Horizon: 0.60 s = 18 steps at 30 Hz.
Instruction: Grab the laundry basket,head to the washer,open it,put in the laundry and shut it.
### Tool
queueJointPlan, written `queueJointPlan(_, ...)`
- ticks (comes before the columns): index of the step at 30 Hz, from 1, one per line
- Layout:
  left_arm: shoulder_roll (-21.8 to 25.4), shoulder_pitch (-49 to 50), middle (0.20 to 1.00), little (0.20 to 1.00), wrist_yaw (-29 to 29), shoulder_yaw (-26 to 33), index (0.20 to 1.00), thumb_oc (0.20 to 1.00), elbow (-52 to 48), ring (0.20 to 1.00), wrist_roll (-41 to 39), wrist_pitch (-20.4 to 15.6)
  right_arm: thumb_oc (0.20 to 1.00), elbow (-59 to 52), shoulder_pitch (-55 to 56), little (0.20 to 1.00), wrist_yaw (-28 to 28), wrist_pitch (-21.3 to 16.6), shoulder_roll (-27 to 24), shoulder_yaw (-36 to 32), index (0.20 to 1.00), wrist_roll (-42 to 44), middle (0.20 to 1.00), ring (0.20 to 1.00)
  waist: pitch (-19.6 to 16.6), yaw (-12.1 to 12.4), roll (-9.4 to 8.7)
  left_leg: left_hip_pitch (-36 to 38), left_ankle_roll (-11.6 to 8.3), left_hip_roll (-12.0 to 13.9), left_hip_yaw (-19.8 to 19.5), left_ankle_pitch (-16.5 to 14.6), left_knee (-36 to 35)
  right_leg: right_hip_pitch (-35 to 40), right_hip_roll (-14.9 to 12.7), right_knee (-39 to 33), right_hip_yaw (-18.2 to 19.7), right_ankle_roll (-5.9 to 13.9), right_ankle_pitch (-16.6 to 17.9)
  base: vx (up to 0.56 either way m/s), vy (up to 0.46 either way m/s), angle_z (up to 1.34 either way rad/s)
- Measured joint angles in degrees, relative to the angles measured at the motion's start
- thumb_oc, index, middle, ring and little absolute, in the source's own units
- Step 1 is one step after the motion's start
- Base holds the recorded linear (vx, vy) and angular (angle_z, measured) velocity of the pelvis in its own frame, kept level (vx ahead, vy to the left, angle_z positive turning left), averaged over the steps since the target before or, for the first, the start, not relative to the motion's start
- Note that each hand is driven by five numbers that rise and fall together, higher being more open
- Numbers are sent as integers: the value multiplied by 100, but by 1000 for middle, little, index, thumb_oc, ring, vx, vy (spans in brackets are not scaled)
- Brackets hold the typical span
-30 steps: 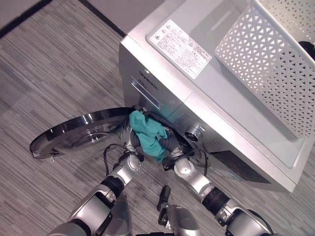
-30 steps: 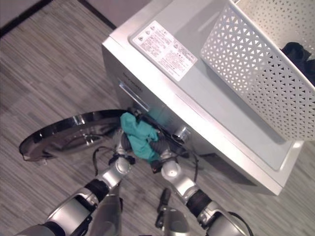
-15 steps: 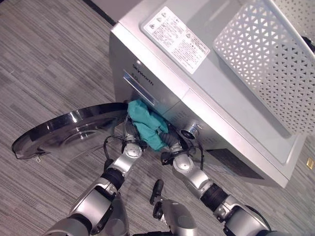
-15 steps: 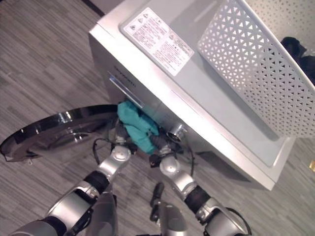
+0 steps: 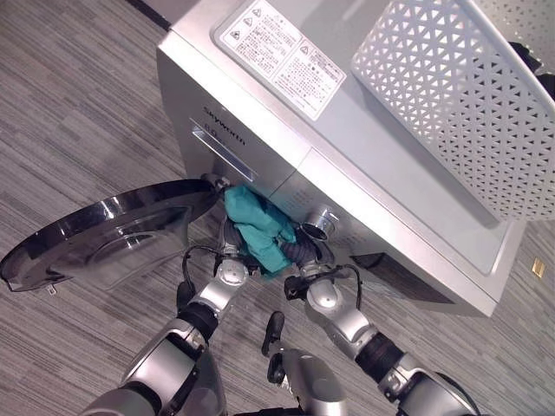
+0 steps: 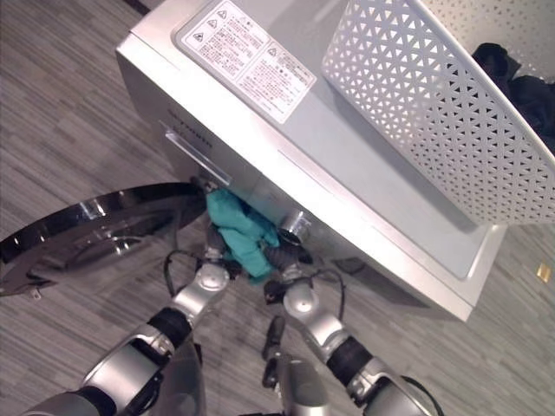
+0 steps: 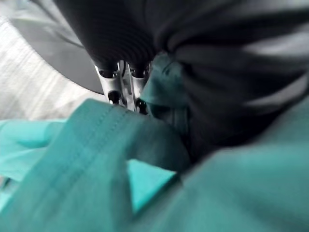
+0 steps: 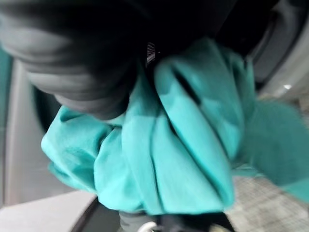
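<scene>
Both robot hands [image 5: 232, 251] [image 5: 303, 253] press teal cloth [image 5: 258, 227] at washer [image 5: 347, 173] opening.

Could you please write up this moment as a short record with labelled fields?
Washer: silver front-loading washing machine
Door: round dark glass door, swung fully open
Laundry in hand: teal cloth garment, bunched at the washer's opening
Left robot hand: against the garment, fingers buried in cloth
Right robot hand: against the garment's other side, fingers hidden
Basket: white perforated plastic laundry basket, resting on top of the washer
Basket contents: dark clothing inside
Floor: grey striped carpet
</scene>
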Motion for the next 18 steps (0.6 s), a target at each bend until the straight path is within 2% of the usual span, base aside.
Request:
queueJointPlan(9, -54, 542, 200, 200, -243, 174, 200, 200, 254, 200, -822, -204, 1000, 654, 660, 1000, 184, 73, -13, 238, 1000, -43, 1000, 1000, 0, 2, 0, -12, -9, -2, 0, 5, 0, 0, 4, -31, -10, 0, -1, 0, 0, 0)
queueJointPlan(15, -159, 500, 200, 200, -324, 460, 200, 200, 471, 200, -1101, -234, 1000, 1538, 987, 1000, 263, 316, -171, 329, 1000, -1111, 1000, 1000, -2, -103, -4, -240, -70, 3, -39, 48, 1, -195, 16, -53, -34, -3, 23, 0, -2, 1)
queueJointPlan(18, -154, 358, 200, 200, -317, 637, 200, 200, 639, 200, -1162, -284, 1000, 1749, 1161, 1000, 255, 361, -289, 277, 1000, -1277, 1000, 1000, -2, -213, -4, -311, -71, 0, -95, 54, 7, -230, 24, -48, -101, -3, 26, -15, -17, 7)
